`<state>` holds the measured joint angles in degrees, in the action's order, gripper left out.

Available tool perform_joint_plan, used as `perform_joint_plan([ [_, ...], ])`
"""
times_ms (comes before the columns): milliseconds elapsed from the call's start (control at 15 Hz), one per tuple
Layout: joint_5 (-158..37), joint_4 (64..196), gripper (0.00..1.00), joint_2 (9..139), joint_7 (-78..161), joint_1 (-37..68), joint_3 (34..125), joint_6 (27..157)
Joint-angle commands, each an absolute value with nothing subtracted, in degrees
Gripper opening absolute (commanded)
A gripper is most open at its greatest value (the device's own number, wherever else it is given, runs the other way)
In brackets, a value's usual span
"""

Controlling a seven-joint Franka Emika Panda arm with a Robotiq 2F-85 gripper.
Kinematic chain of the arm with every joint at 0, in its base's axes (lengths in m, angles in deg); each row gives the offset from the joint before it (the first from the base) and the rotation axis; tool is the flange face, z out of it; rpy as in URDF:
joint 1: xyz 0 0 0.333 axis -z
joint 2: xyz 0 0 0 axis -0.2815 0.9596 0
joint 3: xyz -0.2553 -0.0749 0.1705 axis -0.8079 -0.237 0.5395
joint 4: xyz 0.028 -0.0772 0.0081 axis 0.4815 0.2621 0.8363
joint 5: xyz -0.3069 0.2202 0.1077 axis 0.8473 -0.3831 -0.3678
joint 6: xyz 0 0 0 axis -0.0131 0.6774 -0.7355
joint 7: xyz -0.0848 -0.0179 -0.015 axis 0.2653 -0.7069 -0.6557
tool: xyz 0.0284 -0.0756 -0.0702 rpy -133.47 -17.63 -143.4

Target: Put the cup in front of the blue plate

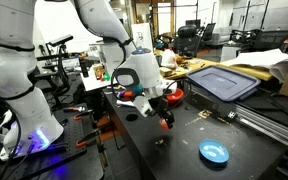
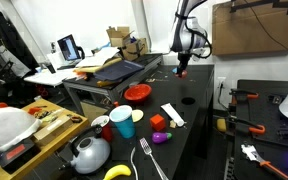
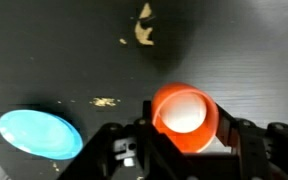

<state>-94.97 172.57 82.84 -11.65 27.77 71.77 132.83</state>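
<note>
cup (image 3: 181, 110) | gripper (image 3: 185, 120) clamped on it, seemingly held above table (image 3: 64, 50) | blue plate (image 3: 39, 133) beside gripper, not touching | step: transport | next: lower cup before plate, then release

Arm (image 2: 189, 30) stands at 1 o'clock. Its claw (image 2: 182, 68) grips a small red cup (image 2: 181, 72) over the far end of the black counter (image 2: 199, 130). Red bowl (image 2: 136, 93) lies near centre, with a blue mug (image 2: 122, 122) at its 7 o'clock. Fork (image 2: 148, 159), kettle (image 2: 89, 153) and banana (image 2: 117, 172) occupy 6 to 7 o'clock.
</note>
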Motion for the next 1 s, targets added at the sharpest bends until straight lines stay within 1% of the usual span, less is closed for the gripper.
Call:
perform_joint_plan([
  [0,-93.8,164.1,0.32,90.5,-6.0,25.5,64.7,130.5],
  [67,-93.7,162.1,0.32,92.3,-4.8,25.1,62.7,129.5],
  [133,-85.3,160.9,0.32,93.3,3.1,28.5,63.8,129.7],
  [467,-69.1,153.6,0.32,98.2,20.6,31.7,60.4,123.9],
  [933,-63.3,150.3,0.32,96.8,25.2,37.9,63.5,114.9],
])
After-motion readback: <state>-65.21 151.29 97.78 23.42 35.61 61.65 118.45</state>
